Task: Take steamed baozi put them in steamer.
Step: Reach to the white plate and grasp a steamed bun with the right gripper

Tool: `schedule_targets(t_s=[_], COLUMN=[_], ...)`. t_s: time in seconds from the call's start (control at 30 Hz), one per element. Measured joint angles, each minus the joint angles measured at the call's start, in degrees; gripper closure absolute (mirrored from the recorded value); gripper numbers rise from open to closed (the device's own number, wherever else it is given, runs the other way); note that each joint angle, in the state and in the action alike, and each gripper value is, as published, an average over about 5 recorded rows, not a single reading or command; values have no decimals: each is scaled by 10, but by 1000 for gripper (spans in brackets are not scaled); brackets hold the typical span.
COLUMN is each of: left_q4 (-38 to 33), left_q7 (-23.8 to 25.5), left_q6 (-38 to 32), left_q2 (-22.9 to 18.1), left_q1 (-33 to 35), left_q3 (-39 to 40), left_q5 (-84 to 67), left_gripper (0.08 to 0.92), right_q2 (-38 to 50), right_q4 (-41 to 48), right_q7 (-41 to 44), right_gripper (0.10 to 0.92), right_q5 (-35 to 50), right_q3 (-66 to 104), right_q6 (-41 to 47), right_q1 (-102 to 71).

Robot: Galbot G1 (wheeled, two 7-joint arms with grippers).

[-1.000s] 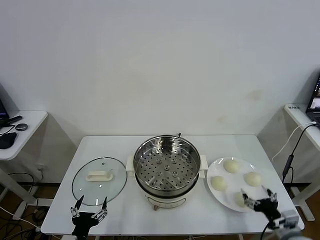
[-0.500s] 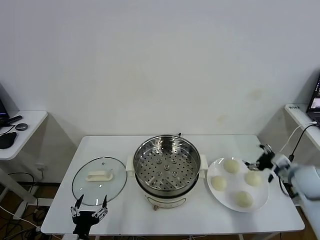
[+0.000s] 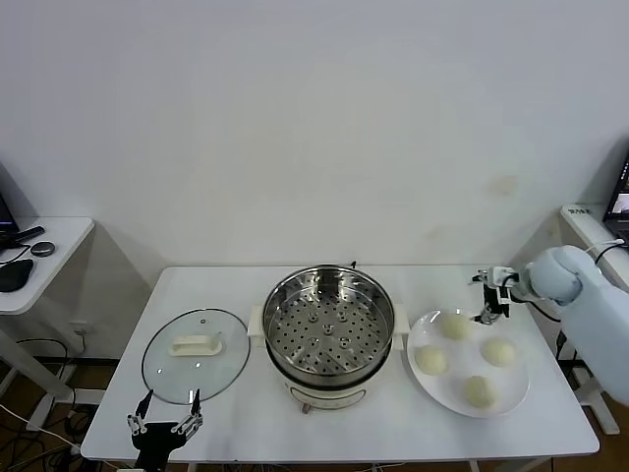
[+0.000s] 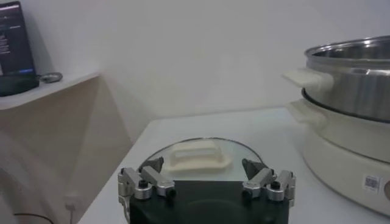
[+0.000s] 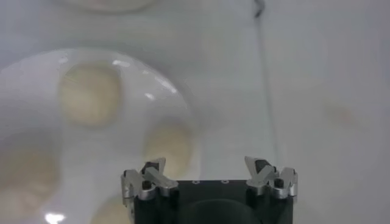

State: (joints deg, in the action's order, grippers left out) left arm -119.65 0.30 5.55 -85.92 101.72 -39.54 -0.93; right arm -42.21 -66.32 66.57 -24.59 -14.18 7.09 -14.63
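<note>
Four steamed baozi (image 3: 454, 325) sit on a flat white plate (image 3: 521, 382) at the right end of the table (image 3: 236, 285), none touching another; the steamer (image 3: 328, 324) stands mid-table just left of the plate, perforated tray bare, no bun in it yet. Glass lid (image 3: 195, 355) lies flat on the table to the steamer's left. Right gripper (image 3: 491, 295) hangs above the far edge of the plate, near the farthest bun, jaws spread wide and empty; its wrist view looks down on the plate and buns below. Left gripper (image 3: 164, 427) is parked low at the near table edge in front of the lid, jaws likewise released, nothing between them. Handling judgement: buns look soft, light and smooth-skinned, likely to dent or tear under a hard squeeze and possibly tacky against the plate. Best hold is probably across the widest part of the dome, jaws straddling from above, closing gently. Risk: dragging a neighbouring bun or tipping the plate rim. Task judged not started; all four still to move.
</note>
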Motion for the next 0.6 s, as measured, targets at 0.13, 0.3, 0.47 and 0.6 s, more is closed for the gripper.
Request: schedule_targets(t_s=[0.13,0.3,0.47,0.6], left_q4=[-1,-1,-3,-4], left_q7=[1,1,1,1], left_q6=[0,0,0,-1], left_q2=[-1,0,0,0], left_q1=[3,4,7,8], left_q3=[1,1,1,1], left_q5=[1,2,2,2], left_gripper=[177,177,177,177], right_q2=[-15,-36,-54,-63], right_q4=[30,61,79,85], right_q7=[9,10,4,-1], right_gripper=[203,203,203,203], right_q5=[-14,-27,-35,-39], right_q3=[-19,-27,-29,-31], right_q6=[-11,-23,-27,-27], right_q1=[12,16,14,12])
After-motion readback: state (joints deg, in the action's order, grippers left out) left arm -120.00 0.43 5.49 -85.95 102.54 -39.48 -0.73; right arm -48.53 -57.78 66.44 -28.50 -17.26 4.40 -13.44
